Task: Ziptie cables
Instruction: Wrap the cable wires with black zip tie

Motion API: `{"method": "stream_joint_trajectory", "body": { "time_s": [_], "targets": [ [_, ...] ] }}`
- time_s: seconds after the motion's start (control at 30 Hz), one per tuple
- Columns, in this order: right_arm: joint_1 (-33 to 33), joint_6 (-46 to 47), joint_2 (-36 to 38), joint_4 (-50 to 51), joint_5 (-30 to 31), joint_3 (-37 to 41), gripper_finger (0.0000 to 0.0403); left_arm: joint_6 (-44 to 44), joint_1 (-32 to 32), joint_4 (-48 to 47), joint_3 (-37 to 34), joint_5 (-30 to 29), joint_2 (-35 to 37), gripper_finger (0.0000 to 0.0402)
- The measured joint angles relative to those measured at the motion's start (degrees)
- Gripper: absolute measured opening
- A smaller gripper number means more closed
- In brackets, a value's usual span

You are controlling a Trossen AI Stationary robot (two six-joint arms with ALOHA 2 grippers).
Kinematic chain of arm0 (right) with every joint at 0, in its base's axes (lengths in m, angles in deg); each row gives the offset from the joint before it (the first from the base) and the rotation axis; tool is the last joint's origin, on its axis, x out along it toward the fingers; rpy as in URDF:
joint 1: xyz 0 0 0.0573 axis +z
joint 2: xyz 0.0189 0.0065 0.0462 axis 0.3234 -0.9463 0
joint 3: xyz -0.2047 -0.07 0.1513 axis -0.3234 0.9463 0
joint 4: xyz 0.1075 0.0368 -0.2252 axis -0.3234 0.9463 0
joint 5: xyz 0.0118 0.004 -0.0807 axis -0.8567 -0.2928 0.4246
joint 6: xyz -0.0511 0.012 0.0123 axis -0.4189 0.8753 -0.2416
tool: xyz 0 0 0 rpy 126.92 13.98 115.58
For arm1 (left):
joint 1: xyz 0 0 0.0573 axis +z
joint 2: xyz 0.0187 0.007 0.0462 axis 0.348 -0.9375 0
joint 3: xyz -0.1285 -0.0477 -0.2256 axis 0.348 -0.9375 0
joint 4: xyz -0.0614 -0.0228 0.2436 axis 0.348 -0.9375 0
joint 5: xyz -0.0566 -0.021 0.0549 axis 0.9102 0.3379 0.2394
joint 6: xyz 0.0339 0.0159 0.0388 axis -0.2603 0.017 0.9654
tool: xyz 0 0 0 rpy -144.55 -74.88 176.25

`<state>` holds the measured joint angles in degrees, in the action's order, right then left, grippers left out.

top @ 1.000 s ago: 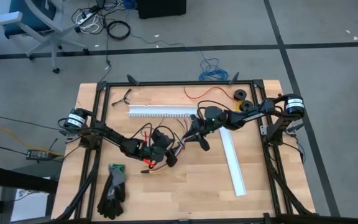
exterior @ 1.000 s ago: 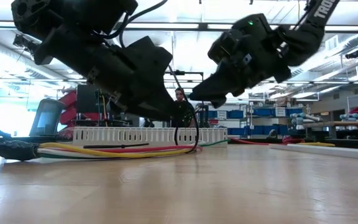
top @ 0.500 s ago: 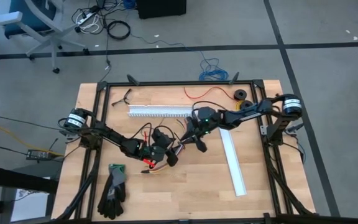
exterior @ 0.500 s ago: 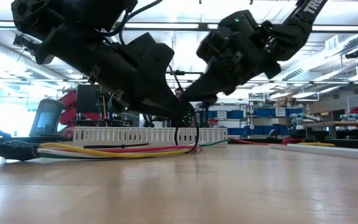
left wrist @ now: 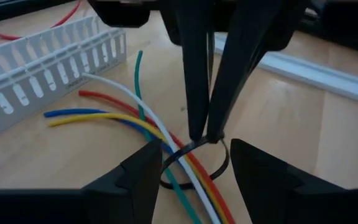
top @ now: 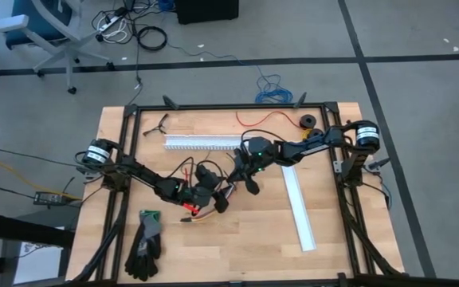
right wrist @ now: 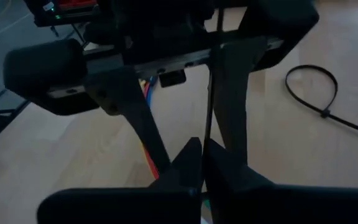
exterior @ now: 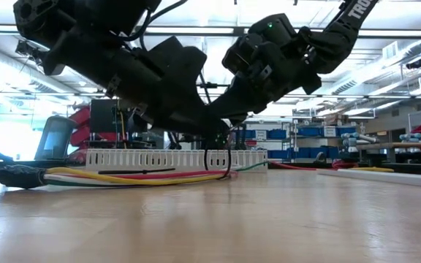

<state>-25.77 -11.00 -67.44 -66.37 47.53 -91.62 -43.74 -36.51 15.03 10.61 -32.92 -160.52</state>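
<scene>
- While the left gripper (left wrist: 191, 180) sits low over the bench, its two fingers stand apart on either side of the cables (left wrist: 166, 140), not pinching anything that I can see.
- Those cables are the yellow, blue, red, white and green wires lying flat on the wooden table (top: 245, 239), roughly mid-table, fanning out toward the white slotted channel (left wrist: 36, 62).
- Looped round the bundle right between the left fingers is a black zip tie (left wrist: 194, 162).
- Coming down from above, the right gripper (left wrist: 205, 134) has its fingers squeezed together on the zip tie's tail, just above the wires.
- From the overhead camera both grippers meet in the middle of the table, the right gripper (top: 241, 177) just beyond the left gripper (top: 217, 195).
- Further off: a spare zip tie (right wrist: 319, 93) lying loose on the wood, a white flat channel strip (top: 300, 209) on the right side, black gloves (top: 144, 243) at the near left edge.
</scene>
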Motion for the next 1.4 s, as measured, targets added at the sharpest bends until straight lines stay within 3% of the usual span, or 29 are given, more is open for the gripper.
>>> {"method": "stream_joint_trajectory", "body": {
  "time_s": [0.43, 1.1, 1.23, 1.4],
  "targets": [
    [0.09, 0.34, 0.00, -0.42, -0.25, 0.04, 0.0000, -1.77, 0.17, 18.28, 0.00, -1.83, -10.13, 0.0202],
    [0.11, 0.35, 0.00, 0.00, -1.68, 0.09, 0.0000, 1.73, 0.09, 22.31, 0.00, -5.38, -10.19, 0.0201],
    [0.13, 0.37, 0.02, -0.01, -1.68, 0.09, 0.0000, 1.77, 0.00, 22.30, 0.00, -5.48, -10.19, 0.0174],
    [0.13, 0.37, 0.02, -0.62, -1.58, 0.09, 0.0000, 1.80, 0.02, 22.08, 0.00, -5.43, -10.19, 0.0104]
  ]
}}
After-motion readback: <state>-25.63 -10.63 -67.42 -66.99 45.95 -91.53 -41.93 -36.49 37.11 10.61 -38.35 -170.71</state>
